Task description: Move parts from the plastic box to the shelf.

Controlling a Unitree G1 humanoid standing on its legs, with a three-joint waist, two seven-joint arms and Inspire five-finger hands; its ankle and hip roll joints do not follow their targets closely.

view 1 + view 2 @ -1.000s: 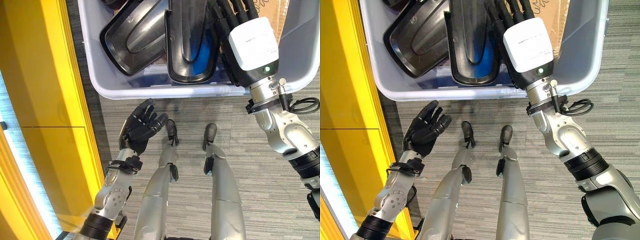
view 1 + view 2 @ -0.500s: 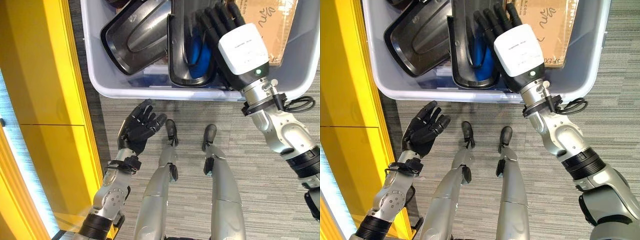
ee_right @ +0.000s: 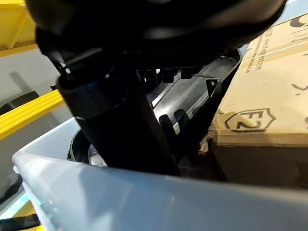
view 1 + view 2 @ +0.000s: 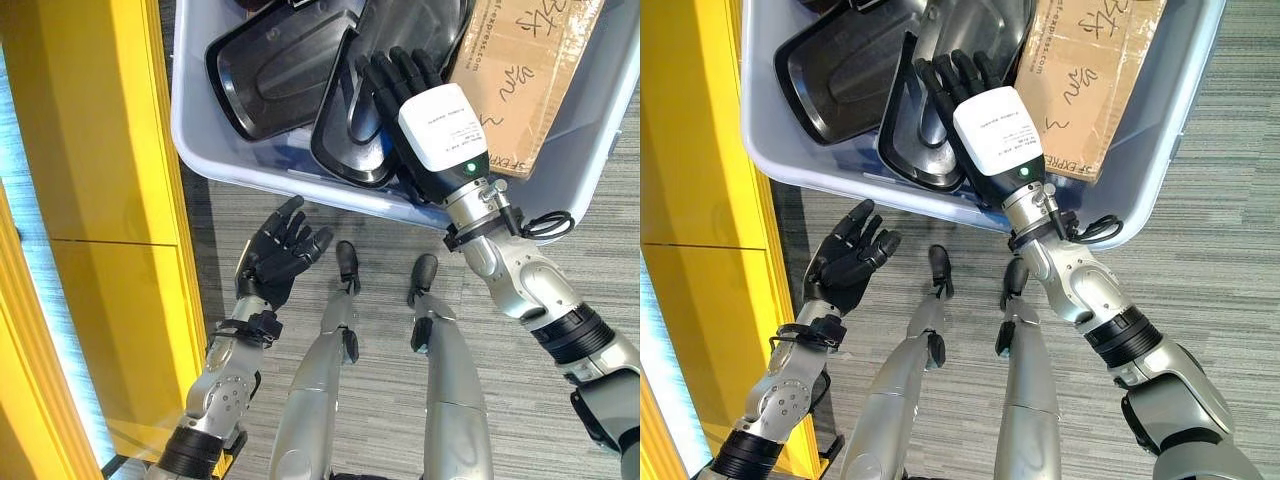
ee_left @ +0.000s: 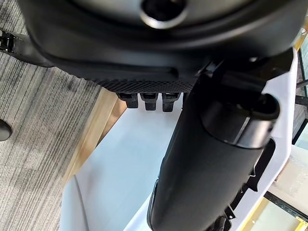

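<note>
The pale grey plastic box stands on the floor ahead and holds several black shell-shaped parts. My right hand reaches over the box's near rim, open, its straight fingers lying in the hollow of the nearest black part. Another black part lies to that one's left. In the right wrist view the same part sits past the thumb, beside a cardboard box. My left hand hangs open and empty below the box, near the yellow shelf.
A brown cardboard box fills the box's right side. The yellow shelf's upright runs down the left edge, close to the plastic box. Grey carpet lies on the right. The left wrist view faces the box's pale outer wall.
The box has turned, so it looks tilted. My right hand has swung left off the cardboard side and now rests over the nearest black part. The left hand has stayed put.
</note>
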